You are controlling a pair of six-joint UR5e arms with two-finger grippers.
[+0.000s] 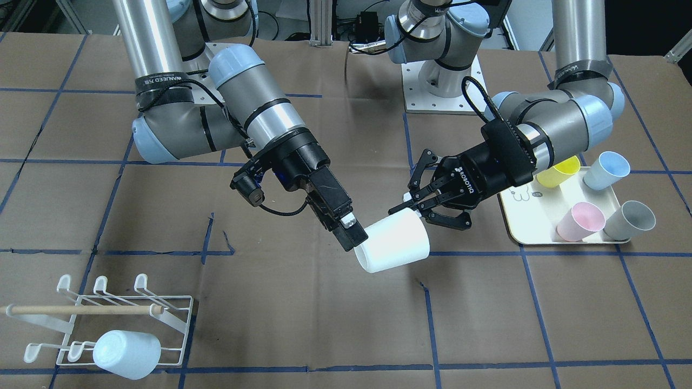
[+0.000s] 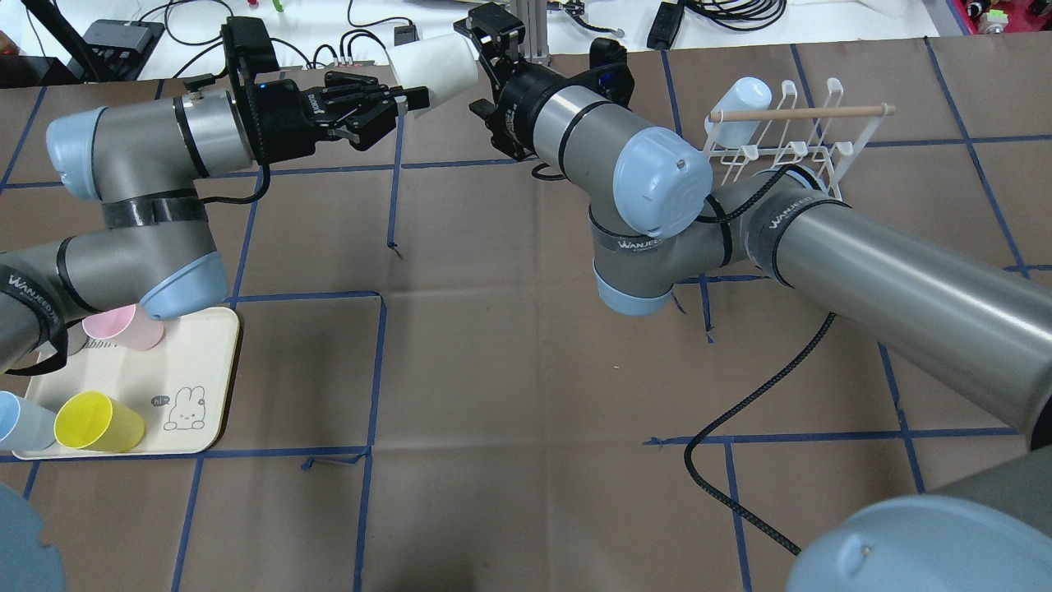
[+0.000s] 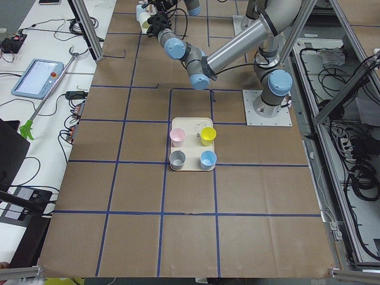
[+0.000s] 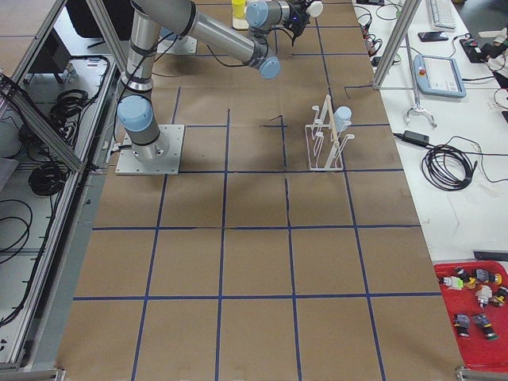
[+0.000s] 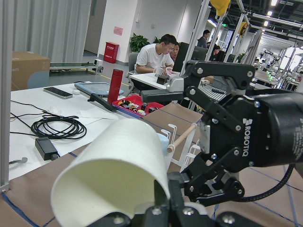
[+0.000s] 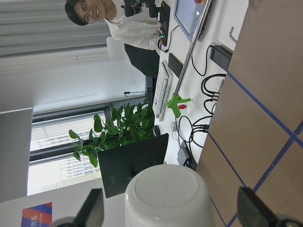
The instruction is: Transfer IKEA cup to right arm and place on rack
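IKEA cup (image 1: 397, 243) sideways aloft, my left pincer (image 1: 413, 209) clamped on its rim, my right pincer (image 6: 173, 210) open around its base, rack (image 1: 81, 309) at its 8 o'clock, front-facing view

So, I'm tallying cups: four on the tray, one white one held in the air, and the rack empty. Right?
Not quite: the rack is not empty. The exterior front-facing view shows a pale cup already sitting on it. The four on the tray and the white cup held in the air are as you say.
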